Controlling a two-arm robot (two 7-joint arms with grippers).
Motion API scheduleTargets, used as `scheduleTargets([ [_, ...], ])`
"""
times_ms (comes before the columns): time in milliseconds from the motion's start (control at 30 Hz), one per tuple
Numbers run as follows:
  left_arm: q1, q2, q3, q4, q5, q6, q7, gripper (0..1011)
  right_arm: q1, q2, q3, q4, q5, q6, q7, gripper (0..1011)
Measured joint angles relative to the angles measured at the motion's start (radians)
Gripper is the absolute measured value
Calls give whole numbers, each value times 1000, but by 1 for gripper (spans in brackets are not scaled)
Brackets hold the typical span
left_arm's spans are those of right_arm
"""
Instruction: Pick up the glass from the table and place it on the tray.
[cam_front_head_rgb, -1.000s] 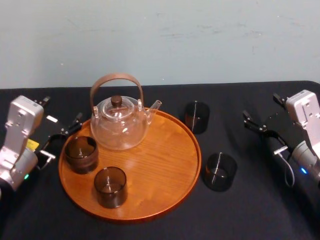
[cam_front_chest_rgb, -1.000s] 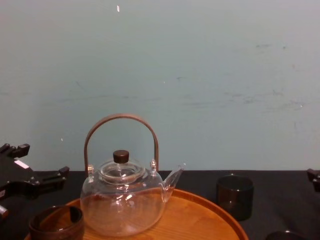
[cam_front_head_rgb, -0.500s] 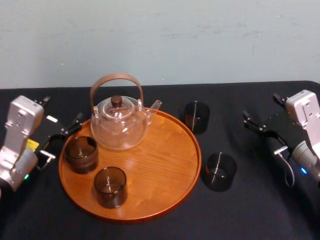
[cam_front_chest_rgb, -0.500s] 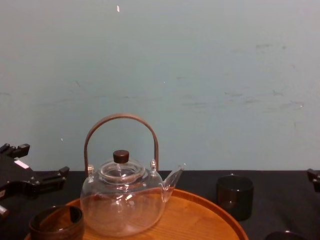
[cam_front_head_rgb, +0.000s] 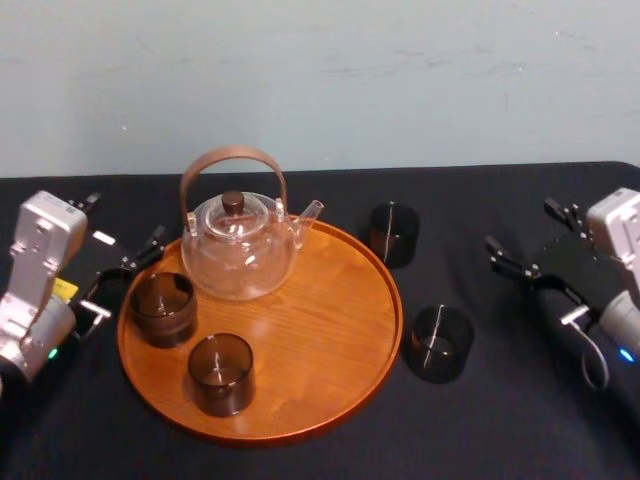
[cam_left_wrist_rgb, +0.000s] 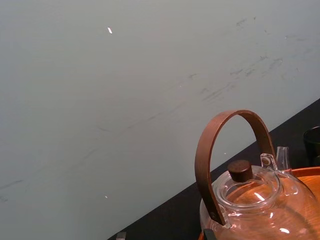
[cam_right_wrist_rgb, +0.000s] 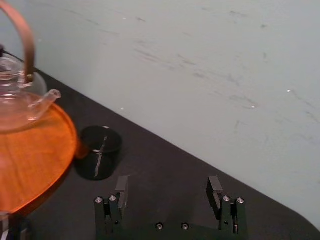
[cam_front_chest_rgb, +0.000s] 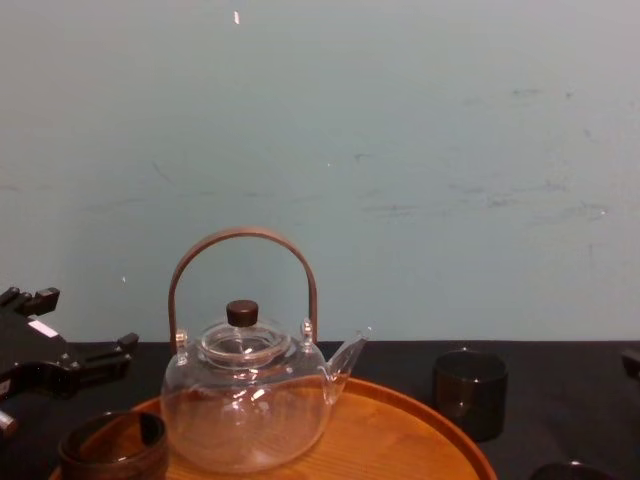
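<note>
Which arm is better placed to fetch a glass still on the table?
Right. The near glass and the far glass both stand right of the tray, close to the open right gripper; the left gripper is across the tray.

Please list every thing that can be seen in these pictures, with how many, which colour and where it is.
Tray: one, orange-brown wood, round, in the middle of the table.
Teapot: one, clear glass with brown handle and knob, on the tray's far left part.
Glasses on the tray: two, dark smoky, near left part.
Glasses on the table: two, dark, right of the tray, one farther, one nearer.
Table: one, black.
Wall: one, pale blue-green, behind the table.
Left claw: one, black, open, beside the tray's left edge.
Right claw: one, black, open, at the far right, holding nothing.
</note>
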Motion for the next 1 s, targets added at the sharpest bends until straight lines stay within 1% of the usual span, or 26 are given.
scheduleTargets([
  [200,0,0,0,0,0,0,0,1001,-53,38,31,-60,35,25,46,1002],
  [333,0,0,0,0,0,0,0,1001,-79,55,44,-85,46,39,63,1002],
  [467,0,0,0,0,0,0,0,1001,-114,81,60,-116,56,65,89,1002],
  [500,0,0,0,0,0,0,0,1001,-124,89,64,-126,60,79,98,1002],
  [733,0,0,0,0,0,0,0,1001,-154,115,73,-154,74,131,140,1002],
  [800,0,0,0,0,0,0,0,1001,-166,127,75,-166,79,152,166,1002],
  [867,0,0,0,0,0,0,0,1001,-169,131,75,-171,80,158,173,1002],
  [1000,0,0,0,0,0,0,0,1002,-187,146,75,-191,81,183,210,1002],
])
